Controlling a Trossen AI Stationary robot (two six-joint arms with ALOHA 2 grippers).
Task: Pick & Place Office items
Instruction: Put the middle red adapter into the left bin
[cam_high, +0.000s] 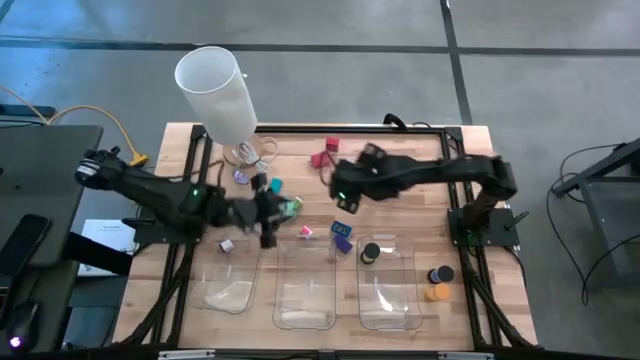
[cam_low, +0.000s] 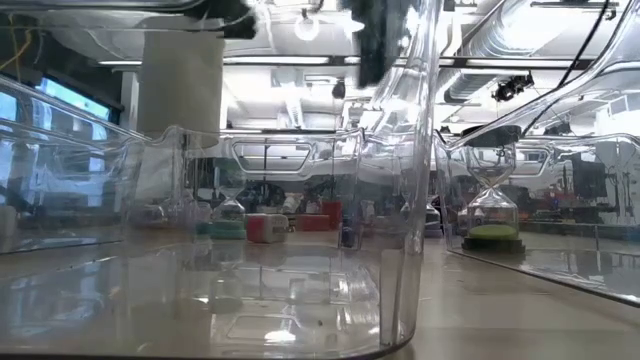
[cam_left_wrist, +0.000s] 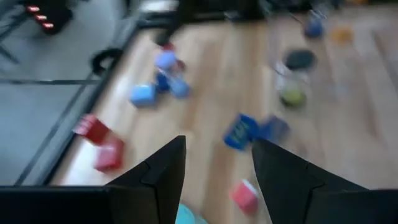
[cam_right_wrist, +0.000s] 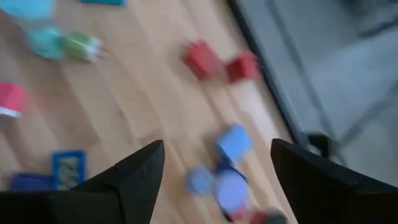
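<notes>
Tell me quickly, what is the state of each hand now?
Left hand: open, holding nothing, above the wooden table.
Right hand: open, holding nothing.

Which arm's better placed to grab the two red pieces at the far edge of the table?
Right, probably. Its pincer hangs open just below the red pieces, which show close ahead in the right wrist view. The left pincer is farther off, over the teal piece.

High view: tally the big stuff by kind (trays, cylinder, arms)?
clear plastic trays: 3
white cylinder: 1
robot arms: 2
Total: 6
</notes>
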